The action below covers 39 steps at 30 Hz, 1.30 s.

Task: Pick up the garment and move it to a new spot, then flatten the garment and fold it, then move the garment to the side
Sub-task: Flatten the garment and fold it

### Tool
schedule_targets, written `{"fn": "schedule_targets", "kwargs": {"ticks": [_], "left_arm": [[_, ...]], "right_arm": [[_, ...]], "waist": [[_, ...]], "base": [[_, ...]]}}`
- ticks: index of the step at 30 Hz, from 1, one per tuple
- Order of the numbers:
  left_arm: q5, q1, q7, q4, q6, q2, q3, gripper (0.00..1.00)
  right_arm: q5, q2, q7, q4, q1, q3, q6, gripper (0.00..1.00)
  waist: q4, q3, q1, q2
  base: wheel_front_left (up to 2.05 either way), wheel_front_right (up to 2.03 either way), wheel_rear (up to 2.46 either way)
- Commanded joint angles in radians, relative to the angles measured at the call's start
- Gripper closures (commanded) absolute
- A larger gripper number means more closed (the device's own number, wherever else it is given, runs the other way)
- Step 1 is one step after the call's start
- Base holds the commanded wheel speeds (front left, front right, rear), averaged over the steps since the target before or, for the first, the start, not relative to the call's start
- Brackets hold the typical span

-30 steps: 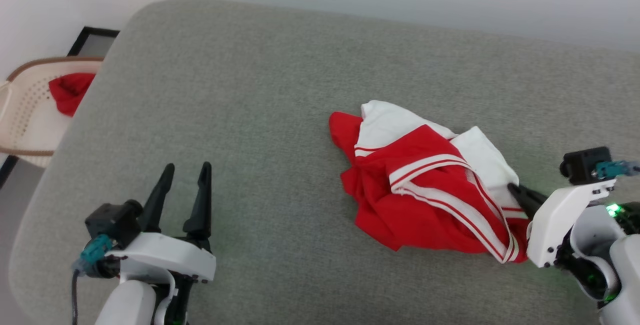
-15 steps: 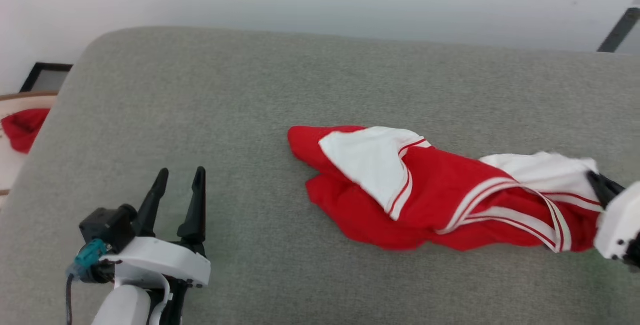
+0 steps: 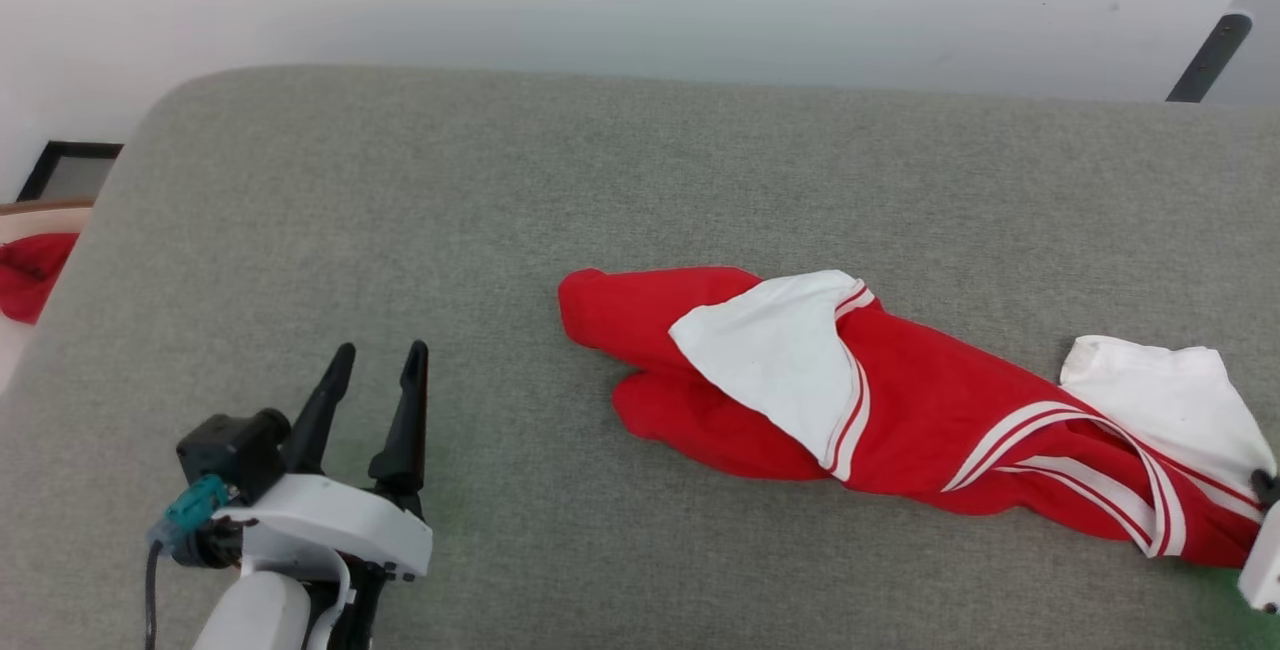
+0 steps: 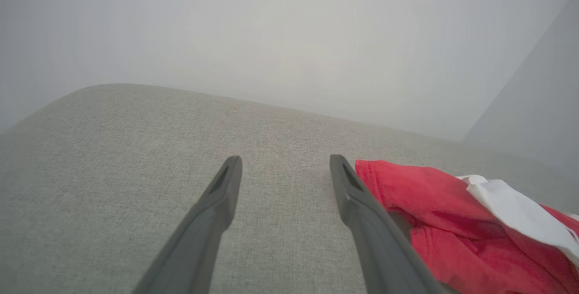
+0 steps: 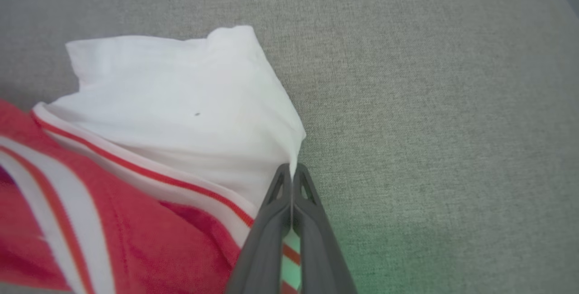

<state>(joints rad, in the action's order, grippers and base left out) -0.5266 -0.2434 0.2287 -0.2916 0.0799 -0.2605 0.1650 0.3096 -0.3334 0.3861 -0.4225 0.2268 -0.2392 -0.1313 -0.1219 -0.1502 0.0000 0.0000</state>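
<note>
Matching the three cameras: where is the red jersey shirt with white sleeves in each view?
Head view: red jersey shirt with white sleeves, centre to right edge.
Left wrist view: shirt lower right, beside the open left tool.
Right wrist view: shirt left half, sleeve pinched by shut right tool.
Shared landmark: grey woven cushion.

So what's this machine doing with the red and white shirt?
The robot's right gripper is clamped shut on the edge of a white sleeve of the garment, a red jersey lying crumpled and stretched out across the grey padded surface. Its left gripper hangs open over that surface, apart from the shirt, holding nothing. The shirt is not yet flattened or folded.
</note>
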Motion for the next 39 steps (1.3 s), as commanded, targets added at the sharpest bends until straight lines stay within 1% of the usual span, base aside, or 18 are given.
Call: {"fn": "schedule_targets", "kwargs": {"ticks": [1,2,4,5,6,13,16,19,22,25,28,34,39], "left_arm": [[-0.002,-0.002,-0.004,-0.002,0.004,-0.004,0.004,0.0],[-0.004,-0.003,-0.007,-0.002,0.004,-0.005,0.005,0.0],[-0.008,-0.005,-0.014,-0.002,0.004,-0.006,0.007,0.0],[-0.009,-0.005,-0.02,-0.001,0.005,-0.009,0.01,0.0],[-0.009,-0.007,-0.024,0.0,0.006,-0.011,0.011,0.0],[-0.02,-0.019,-0.096,0.044,-0.006,-0.041,0.014,0.0],[-0.031,-0.025,-0.154,0.081,-0.008,-0.055,0.018,0.0],[-0.056,-0.036,-0.235,0.122,-0.013,-0.074,0.02,0.0],[-0.093,-0.051,-0.341,0.169,-0.02,-0.09,0.021,0.0],[-0.128,-0.075,-0.462,0.217,-0.03,-0.112,0.031,0.0],[-0.175,-0.106,-0.596,0.261,-0.04,-0.121,0.048,0.0],[-0.262,-0.193,-0.867,0.289,-0.094,-0.138,0.082,0.0],[-0.302,-0.269,-1.031,0.275,-0.135,-0.147,0.11,0.0]], "right_arm": [[-0.004,0.012,-0.007,-0.015,-0.001,-0.009,0.001,1.0],[-0.009,0.017,-0.01,-0.022,0.003,-0.007,0.001,1.0],[-0.009,0.027,-0.018,-0.034,0.014,0.003,0.001,0.55],[-0.01,0.031,-0.022,-0.038,0.019,0.011,0.001,0.21],[-0.007,0.034,-0.029,-0.037,0.024,0.019,0.001,0.0],[0.013,0.045,-0.067,0.007,0.033,0.065,0.001,0.0],[0.023,0.05,-0.09,0.046,0.021,0.077,0.001,0.0],[0.03,0.06,-0.117,0.089,0.008,0.091,0.001,0.0],[0.038,0.079,-0.144,0.132,-0.005,0.104,0.001,0.0],[0.045,0.103,-0.162,0.169,-0.021,0.111,0.001,0.0],[0.049,0.127,-0.17,0.197,-0.041,0.12,0.001,0.0],[0.059,0.163,-0.169,0.229,-0.054,0.134,0.001,0.0],[0.069,0.177,-0.175,0.229,-0.038,0.139,0.001,0.0]], "waist": [[0.003,0.0,0.0,0.0],[0.006,0.001,0.0,0.0],[0.014,0.005,0.0,0.0],[0.019,0.007,0.0,0.0],[0.024,0.009,0.0,0.0],[0.069,0.029,0.0,0.0],[0.088,0.033,0.0,0.0],[0.11,0.037,0.0,0.0],[0.134,0.041,0.0,0.0],[0.159,0.043,0.0,0.0],[0.181,0.042,0.0,0.0],[0.221,0.026,0.0,0.0],[0.254,0.006,0.0,0.0]], "base": [[0.0,0.0,0.0],[0.0,0.0,0.0],[0.0,0.0,0.0],[0.0,0.0,0.0],[0.0,0.0,0.0],[0.0,0.0,0.0],[0.0,0.0,0.0],[0.0,0.0,0.0],[0.0,0.0,0.0],[0.0,0.0,0.0],[0.0,0.0,0.0],[0.0,0.0,0.0],[0.0,0.0,0.0]]}}
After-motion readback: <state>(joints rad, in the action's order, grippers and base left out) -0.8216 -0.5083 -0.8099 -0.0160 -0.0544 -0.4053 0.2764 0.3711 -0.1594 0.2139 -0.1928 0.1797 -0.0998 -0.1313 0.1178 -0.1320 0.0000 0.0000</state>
